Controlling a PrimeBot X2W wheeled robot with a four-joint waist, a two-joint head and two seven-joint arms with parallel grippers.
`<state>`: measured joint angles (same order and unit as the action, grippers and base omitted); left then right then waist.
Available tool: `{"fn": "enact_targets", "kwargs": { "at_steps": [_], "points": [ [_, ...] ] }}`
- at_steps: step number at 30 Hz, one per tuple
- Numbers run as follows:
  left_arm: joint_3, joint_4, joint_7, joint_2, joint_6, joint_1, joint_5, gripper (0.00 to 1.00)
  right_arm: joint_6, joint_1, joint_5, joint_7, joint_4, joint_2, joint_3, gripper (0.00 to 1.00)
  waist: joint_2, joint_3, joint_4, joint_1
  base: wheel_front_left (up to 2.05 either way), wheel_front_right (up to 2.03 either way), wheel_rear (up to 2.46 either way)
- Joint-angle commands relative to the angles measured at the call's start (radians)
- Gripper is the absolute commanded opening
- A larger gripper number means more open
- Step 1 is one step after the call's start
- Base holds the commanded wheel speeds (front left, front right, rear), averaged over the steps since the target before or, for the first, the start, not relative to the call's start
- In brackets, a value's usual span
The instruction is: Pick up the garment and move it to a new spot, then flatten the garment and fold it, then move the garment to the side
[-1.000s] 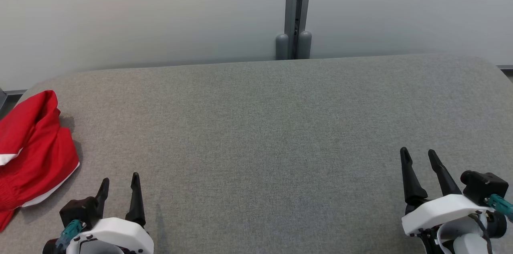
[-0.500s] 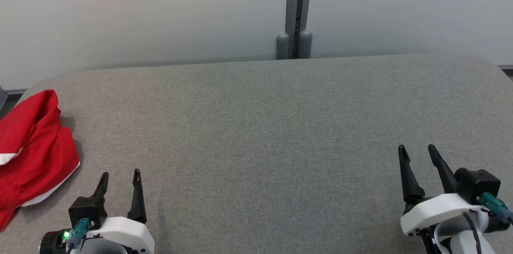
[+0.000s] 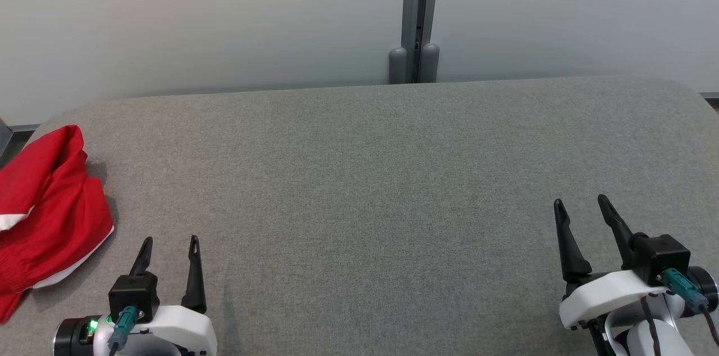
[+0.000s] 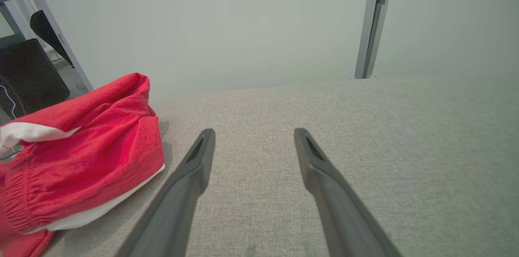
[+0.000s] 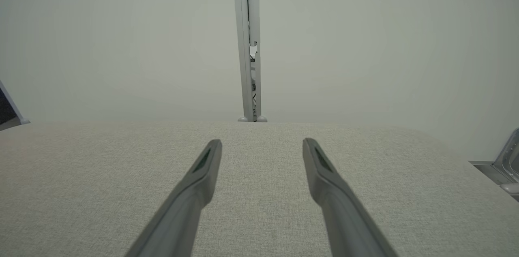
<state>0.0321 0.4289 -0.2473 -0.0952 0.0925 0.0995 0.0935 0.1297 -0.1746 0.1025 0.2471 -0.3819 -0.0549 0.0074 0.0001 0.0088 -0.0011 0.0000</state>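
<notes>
Red garment lay bunched at the left edge of the surface, just beside your left end effector; that and the right end effector stood spread, empty; your best move looked to be a leftward reach, pinching a raised fold.

We find bare table from ten to three o'clock, free for passing; the garment heaped at nine o'clock blocks us, and the wall closes twelve.

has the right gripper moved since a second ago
Yes, slightly: in the head view the right gripper has edged up toward the far edge of the table, which stayed put.
</notes>
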Motion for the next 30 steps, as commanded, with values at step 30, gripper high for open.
{"fn": "enact_targets", "kwargs": {
  "at_steps": [30],
  "points": [
    [-0.052,0.029,-0.018,0.011,0.009,0.004,-0.050,1.00,0.001,-0.016,-0.032,0.020,-0.023,-0.003,0.084,1.00,-0.0001,0.015,0.268,0.0000,0.00,0.00,0.00]
  ]
}}
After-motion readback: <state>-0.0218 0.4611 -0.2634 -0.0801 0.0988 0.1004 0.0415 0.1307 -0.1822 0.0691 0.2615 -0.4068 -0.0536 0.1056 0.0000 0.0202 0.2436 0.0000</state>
